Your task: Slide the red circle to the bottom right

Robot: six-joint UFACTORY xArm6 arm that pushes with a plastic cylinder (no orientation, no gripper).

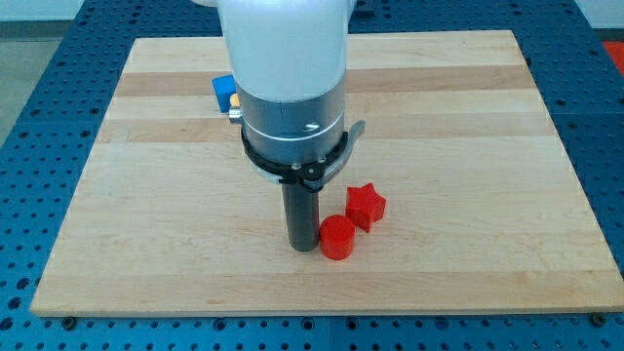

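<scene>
Nearest the camera, the red circle (337, 237) touches my tip (302, 248) on its left. It looks light and rigid; I carry no hand, so I push its left flank.

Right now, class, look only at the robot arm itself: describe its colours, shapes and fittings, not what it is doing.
The arm is a wide white cylinder at the view's top. Below it sits a silver-grey metal section, ringed by a thin black clamp band with a small screw fitting at the front. From that hangs a straight dark grey rod, round in section, ending in my tip. No cables or markings show.
</scene>
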